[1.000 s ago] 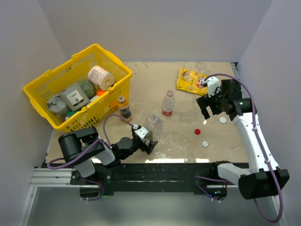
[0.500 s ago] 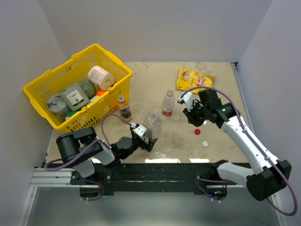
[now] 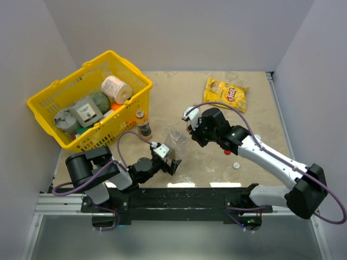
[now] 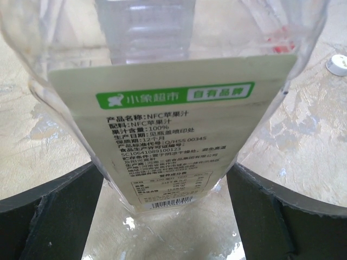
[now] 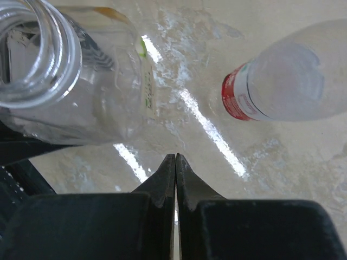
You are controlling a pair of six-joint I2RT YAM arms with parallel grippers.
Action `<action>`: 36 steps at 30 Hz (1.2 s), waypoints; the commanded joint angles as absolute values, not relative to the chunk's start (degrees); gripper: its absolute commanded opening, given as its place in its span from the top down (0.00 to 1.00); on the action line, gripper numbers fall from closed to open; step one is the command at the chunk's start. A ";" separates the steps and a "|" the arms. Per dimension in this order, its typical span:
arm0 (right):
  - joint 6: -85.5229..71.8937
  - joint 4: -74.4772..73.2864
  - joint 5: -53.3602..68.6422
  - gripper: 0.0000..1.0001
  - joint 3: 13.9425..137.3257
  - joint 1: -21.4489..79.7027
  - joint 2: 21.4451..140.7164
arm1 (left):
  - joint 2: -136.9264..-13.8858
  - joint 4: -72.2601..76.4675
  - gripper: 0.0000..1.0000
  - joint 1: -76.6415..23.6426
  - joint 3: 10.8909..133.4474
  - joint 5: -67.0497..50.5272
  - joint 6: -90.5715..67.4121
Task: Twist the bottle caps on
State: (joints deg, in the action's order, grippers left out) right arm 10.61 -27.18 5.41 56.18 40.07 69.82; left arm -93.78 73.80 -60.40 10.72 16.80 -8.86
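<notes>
A clear empty bottle with a white label stands uncapped between the spread fingers of my left gripper, which is open around its base. My right gripper is shut with nothing in it. It hovers above the table between the clear bottle's open mouth and a red-labelled bottle. In the top view that gripper hides the red-labelled bottle. A red cap and a white cap lie on the table to the right. One white cap shows in the left wrist view.
A yellow basket full of groceries stands at the back left, with a small dark bottle beside it. A yellow snack bag lies at the back right. My right arm stretches across the right half of the table.
My right arm swung left from near the snack bag to above the two bottles, and its jaws closed empty. The left gripper and clear bottle stayed put.
</notes>
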 commanded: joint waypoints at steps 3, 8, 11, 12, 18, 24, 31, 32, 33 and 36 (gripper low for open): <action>3.34 -17.76 1.23 1.00 54.58 40.87 72.86 | -94.92 95.88 0.00 -60.29 11.25 15.48 -6.68; 2.20 -17.23 4.21 0.99 53.79 41.22 73.12 | -95.80 96.50 0.01 -60.38 11.42 15.03 -5.89; 1.32 -16.88 5.80 0.99 53.00 41.92 72.78 | -96.76 97.21 0.01 -60.29 12.65 15.03 -5.89; 0.97 -16.79 7.19 0.98 52.74 42.27 72.60 | -97.29 97.21 0.01 -60.38 13.09 15.55 -6.15; -1.76 -16.26 9.84 0.98 50.98 45.52 72.25 | -97.56 98.26 0.01 -60.29 14.24 17.57 -4.75; -2.20 -16.87 7.48 0.96 50.62 45.62 72.07 | -98.00 97.48 0.09 -60.29 13.62 15.04 -4.04; 1.56 -25.81 1.15 0.96 53.17 45.18 69.53 | -97.74 98.09 0.51 -60.21 11.52 8.62 -1.07; 2.97 -27.58 0.79 0.96 53.78 44.91 67.96 | -97.56 98.09 0.59 -60.21 11.34 7.57 -0.62; 3.34 -29.16 0.18 0.96 54.92 44.56 67.24 | -97.30 97.74 0.66 -60.21 11.08 6.43 -0.62; 5.18 -36.46 -0.88 0.96 58.25 41.58 65.05 | -95.98 95.20 0.89 -60.21 10.46 6.24 -1.67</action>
State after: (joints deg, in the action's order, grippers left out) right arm 1.74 -27.86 2.11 52.01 44.25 69.06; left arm -97.34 76.34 -60.38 12.03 9.04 -3.33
